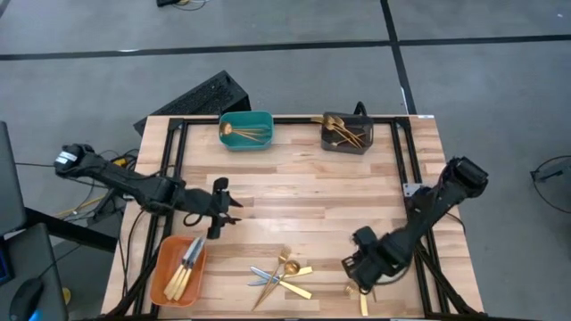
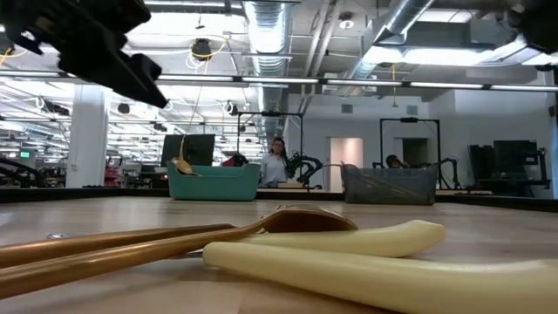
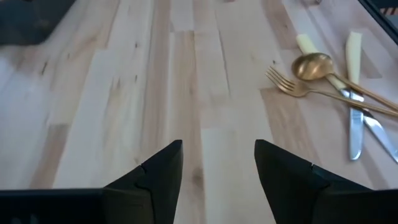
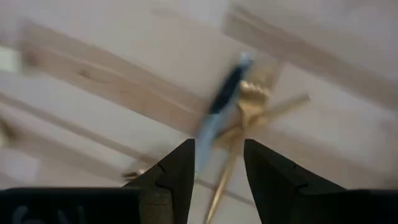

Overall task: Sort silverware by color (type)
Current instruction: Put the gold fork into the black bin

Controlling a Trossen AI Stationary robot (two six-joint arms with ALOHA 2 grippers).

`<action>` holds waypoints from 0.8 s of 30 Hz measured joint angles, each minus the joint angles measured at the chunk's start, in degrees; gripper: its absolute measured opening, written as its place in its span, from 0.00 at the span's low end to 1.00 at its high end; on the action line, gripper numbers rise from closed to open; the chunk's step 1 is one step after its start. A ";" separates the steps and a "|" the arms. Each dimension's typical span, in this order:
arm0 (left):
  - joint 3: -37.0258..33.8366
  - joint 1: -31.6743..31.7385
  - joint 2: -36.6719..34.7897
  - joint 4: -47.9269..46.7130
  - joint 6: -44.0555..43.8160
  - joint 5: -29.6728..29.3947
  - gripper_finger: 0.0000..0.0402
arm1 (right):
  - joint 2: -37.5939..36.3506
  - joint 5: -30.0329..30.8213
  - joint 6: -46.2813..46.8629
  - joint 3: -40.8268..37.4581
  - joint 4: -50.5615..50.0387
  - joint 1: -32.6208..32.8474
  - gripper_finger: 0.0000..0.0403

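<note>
The left arm reached in from the table's left edge, its forearm angled toward the middle. The left gripper (image 1: 225,209) hung above the boards left of centre with its fingers (image 3: 158,177) spread and nothing between them. The right arm bent in from the right edge toward the near edge, and the right gripper (image 1: 360,272) pointed down there, fingers (image 4: 177,171) apart.
</note>
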 joint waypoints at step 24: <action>0.02 7.08 0.00 11.77 10.67 -0.03 0.47 | 10.66 -7.12 3.91 -6.57 14.97 3.86 0.40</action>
